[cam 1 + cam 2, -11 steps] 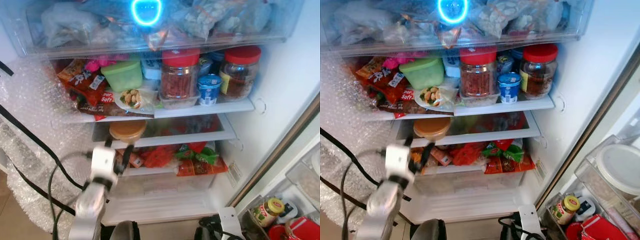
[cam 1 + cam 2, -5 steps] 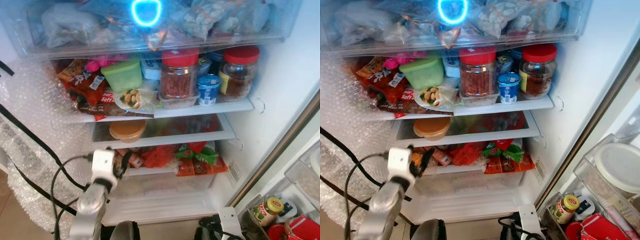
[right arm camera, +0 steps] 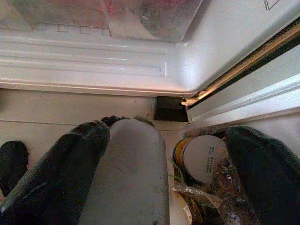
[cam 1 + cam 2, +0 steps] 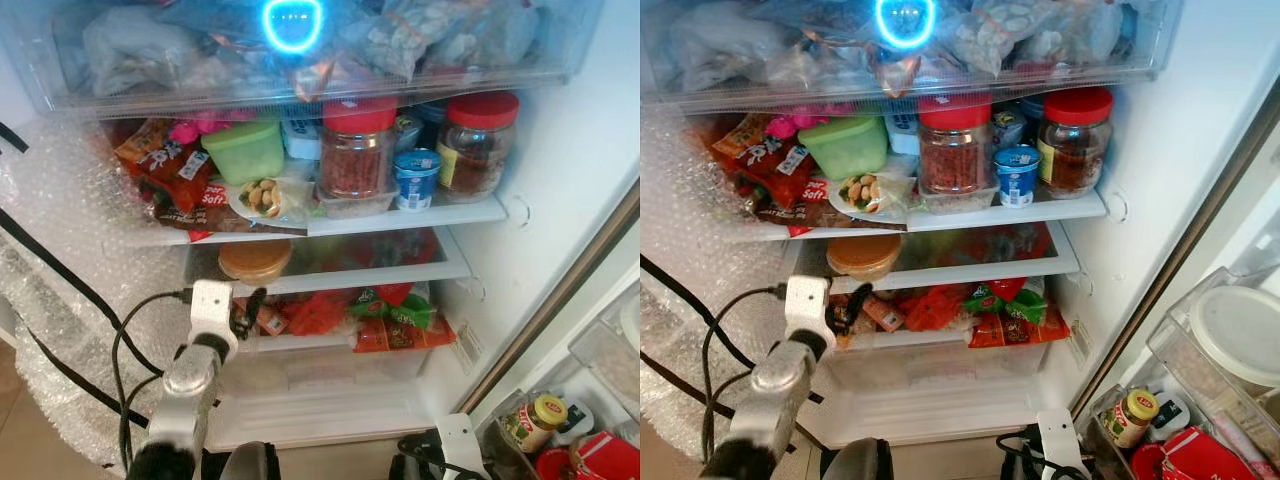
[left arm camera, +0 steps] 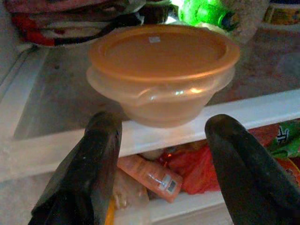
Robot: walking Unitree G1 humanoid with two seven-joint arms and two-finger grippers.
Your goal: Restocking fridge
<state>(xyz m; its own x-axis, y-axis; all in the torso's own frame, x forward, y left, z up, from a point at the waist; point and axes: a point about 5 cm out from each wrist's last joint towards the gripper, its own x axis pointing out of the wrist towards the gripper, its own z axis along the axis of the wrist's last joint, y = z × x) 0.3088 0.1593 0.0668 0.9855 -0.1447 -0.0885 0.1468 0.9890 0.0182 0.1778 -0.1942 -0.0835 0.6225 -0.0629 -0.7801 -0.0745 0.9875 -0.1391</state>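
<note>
**Ana:** With the fridge [image 4: 560, 190] standing wide open across the whole frame, we look to be in the placing step of the restock. Top shelf, upper centre: two red-lidded jars [image 4: 358, 148] and a green tub [image 4: 245, 150].

**Ben:** And the item that matters?

**Ana:** The orange-lidded bowl [image 4: 255, 261], centre-left of frame, sitting on the middle glass shelf [image 4: 400, 272] close to its front edge. The wrist view shows it resting on the shelf, nothing touching it.

**Ben:** So the left gripper [image 4: 243, 312] has let go?

**Ana:** Its fingers [image 5: 96, 159] are spread apart and empty, just below and in front of the shelf lip, the bowl framed between them but clear of both.

**Ben:** And the right gripper [image 3: 164, 173]?

**Ana:** Down low at the bottom of frame, fingers apart, holding nothing, above a round lidded tub [image 3: 201, 157] in the door bin.

**Ben:** Next move?

**Ana:** My read: either nudge that bowl deeper, since it sits near the edge, or draw the left arm straight back, minding the packets [image 4: 395, 310] on the shelf beneath, and fetch another item.
</note>
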